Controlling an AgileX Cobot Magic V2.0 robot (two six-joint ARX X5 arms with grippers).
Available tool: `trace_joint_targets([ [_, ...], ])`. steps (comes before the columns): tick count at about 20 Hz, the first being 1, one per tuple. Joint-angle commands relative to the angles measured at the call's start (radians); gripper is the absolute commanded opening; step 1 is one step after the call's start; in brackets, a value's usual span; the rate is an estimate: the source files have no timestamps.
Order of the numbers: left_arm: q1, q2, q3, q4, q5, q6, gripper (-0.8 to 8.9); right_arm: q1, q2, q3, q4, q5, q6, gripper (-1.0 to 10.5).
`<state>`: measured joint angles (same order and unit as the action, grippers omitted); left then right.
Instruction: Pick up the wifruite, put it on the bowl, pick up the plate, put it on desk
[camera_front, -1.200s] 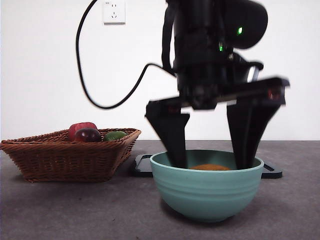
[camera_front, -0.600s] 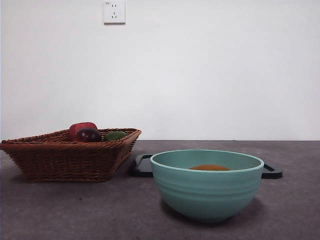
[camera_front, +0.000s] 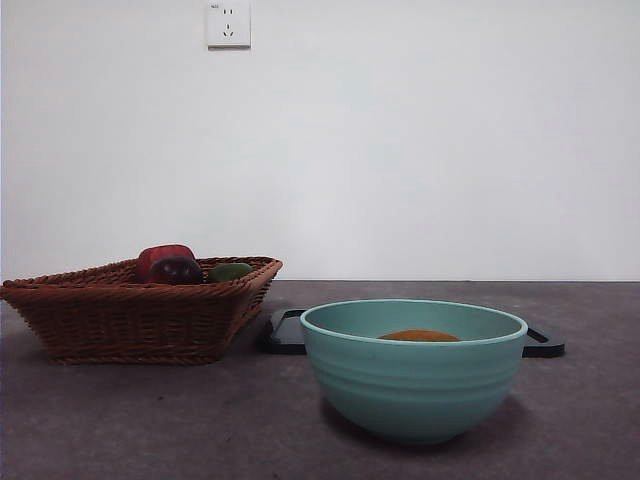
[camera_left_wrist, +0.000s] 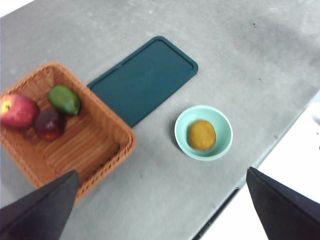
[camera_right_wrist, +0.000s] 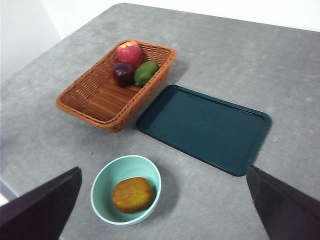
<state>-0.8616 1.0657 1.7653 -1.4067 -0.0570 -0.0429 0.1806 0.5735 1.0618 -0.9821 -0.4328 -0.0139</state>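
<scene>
We see the wifruite (camera_right_wrist: 132, 194) lying inside the bowl (camera_right_wrist: 100, 187), orange-brown against the mint-teal glaze, only its top showing over the rim in the front view. The bowl stands alone on the desk (camera_front: 150, 420). Both arms are raised high above the table and neither appears in the front view. The left gripper (camera_left_wrist: 165, 210) hangs over the desk's near edge with its jaws spread wide and nothing between them; the bowl sits well below it, between the two jaw tips as its camera looks down, and the basket (camera_left_wrist: 100, 150) lies off toward one jaw. The right gripper (camera_right_wrist: 165, 210) is likewise wide and empty, with the bowl below and nearer one jaw than the other. Farther out from that gripper lies the plate (camera_right_wrist: 205, 127), a flat dark-teal rectangular tray with a raised lip, resting flat on the desk and bare. Beyond the tray's one end the wicker basket holds three fruits clustered in a corner: a red apple (camera_right_wrist: 130, 52), a dark purple fruit (camera_right_wrist: 122, 73) and a green fruit (camera_right_wrist: 145, 73). Tray and basket sit just beside each other; the bowl is apart from both.
</scene>
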Motion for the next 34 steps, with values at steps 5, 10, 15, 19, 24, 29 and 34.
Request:
trace_joint_targets([
  [5, -0.006, -0.282, -0.219, 0.049, -0.025, -0.023, 5.63, 0.002, 0.006, 0.014, 0.006, 0.024, 0.006, 5.5],
  [10, -0.006, -0.502, -0.402, 0.161, -0.061, -0.029, 5.63, 0.002, 0.006, 0.013, -0.016, 0.072, 0.006, 5.5],
  [15, -0.006, -0.595, -0.557, 0.207, -0.104, -0.050, 5.63, 0.002, 0.006, 0.013, -0.040, 0.074, 0.008, 5.5],
  [19, -0.006, -0.603, -0.618, 0.268, -0.103, -0.059, 5.63, 0.002, 0.006, 0.013, -0.074, 0.093, 0.069, 5.5],
  [24, -0.006, -0.603, -0.616, 0.300, -0.103, -0.040, 5.63, 0.003, 0.050, 0.014, -0.075, 0.039, 0.121, 5.5],
  [29, -0.006, -0.603, -0.616, 0.304, -0.103, -0.040, 5.63, 0.060, 0.189, 0.023, -0.061, -0.014, 0.172, 4.9],
  [34, -0.006, -0.603, -0.616, 0.304, -0.103, -0.040, 5.63, 0.212, 0.397, 0.053, -0.042, 0.041, 0.241, 4.9],
])
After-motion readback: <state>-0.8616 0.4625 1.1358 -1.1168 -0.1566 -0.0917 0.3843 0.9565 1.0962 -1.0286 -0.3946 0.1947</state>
